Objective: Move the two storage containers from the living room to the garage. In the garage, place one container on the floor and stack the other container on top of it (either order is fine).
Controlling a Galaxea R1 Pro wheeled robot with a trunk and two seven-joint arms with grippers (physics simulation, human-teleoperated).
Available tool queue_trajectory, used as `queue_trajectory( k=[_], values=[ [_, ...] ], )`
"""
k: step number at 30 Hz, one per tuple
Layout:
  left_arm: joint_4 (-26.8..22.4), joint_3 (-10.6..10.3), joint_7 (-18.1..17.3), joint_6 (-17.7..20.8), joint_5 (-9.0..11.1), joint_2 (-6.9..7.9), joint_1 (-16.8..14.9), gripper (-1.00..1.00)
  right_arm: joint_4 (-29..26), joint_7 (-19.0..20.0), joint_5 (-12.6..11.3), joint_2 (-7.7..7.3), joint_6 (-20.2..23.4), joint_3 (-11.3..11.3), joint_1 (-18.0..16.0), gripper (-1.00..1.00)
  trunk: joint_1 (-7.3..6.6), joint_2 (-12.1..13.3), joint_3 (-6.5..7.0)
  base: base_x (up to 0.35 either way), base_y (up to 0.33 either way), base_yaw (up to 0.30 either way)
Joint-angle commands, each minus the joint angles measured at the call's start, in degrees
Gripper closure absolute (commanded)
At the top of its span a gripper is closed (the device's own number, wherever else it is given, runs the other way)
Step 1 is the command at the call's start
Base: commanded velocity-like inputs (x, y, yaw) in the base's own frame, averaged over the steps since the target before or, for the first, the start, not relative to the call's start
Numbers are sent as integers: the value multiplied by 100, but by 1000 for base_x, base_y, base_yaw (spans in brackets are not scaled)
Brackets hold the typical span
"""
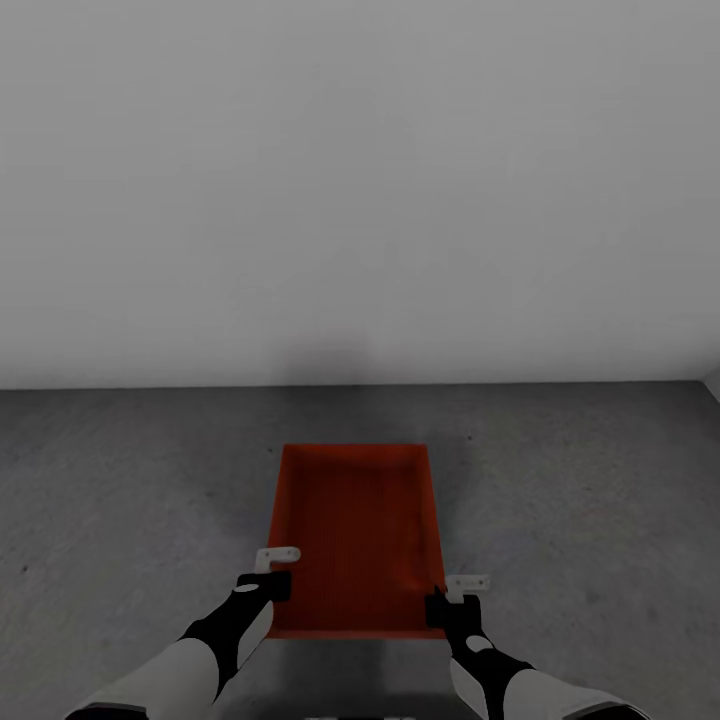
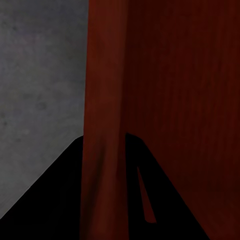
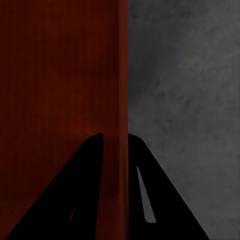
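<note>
One orange-red storage container (image 1: 355,530) lies open side up in front of me over the dark grey concrete floor (image 1: 120,500) of the garage. My left gripper (image 1: 270,582) is shut on its left wall near the near corner. My right gripper (image 1: 447,603) is shut on the right wall near the other near corner. In the left wrist view the thin red wall (image 2: 102,100) runs between the two dark fingers (image 2: 55,200). The right wrist view has the wall (image 3: 121,75) pinched between its fingers (image 3: 150,200) too. I cannot tell whether the box rests on the floor or hangs just above it.
A plain pale grey wall (image 1: 360,180) stands close ahead, meeting the floor just beyond the box. Bare concrete stretches to both sides. A pale edge (image 1: 712,385) shows at the far right where the wall ends.
</note>
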Motion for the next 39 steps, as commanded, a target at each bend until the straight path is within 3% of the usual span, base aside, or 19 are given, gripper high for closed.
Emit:
queue_trajectory(
  k=[1, 32, 39],
  values=[
    [-41, 397, 63, 44, 82, 4, -5, 100, 32, -64, -222, -7, -51, -204, 1, 100, 22, -43, -21, 0, 0, 0],
    [-41, 397, 63, 45, 82, 12, -5, 100, 31, -64, -219, -6, -54, -204, 1, 100, 703, -1286, -578, 0, 0, 0],
    [-41, 397, 63, 44, 82, 12, -5, 100, 36, -64, -221, -7, -52, -204, 1, 100, 703, -1286, -578, 0, 0, 17]
  ],
)
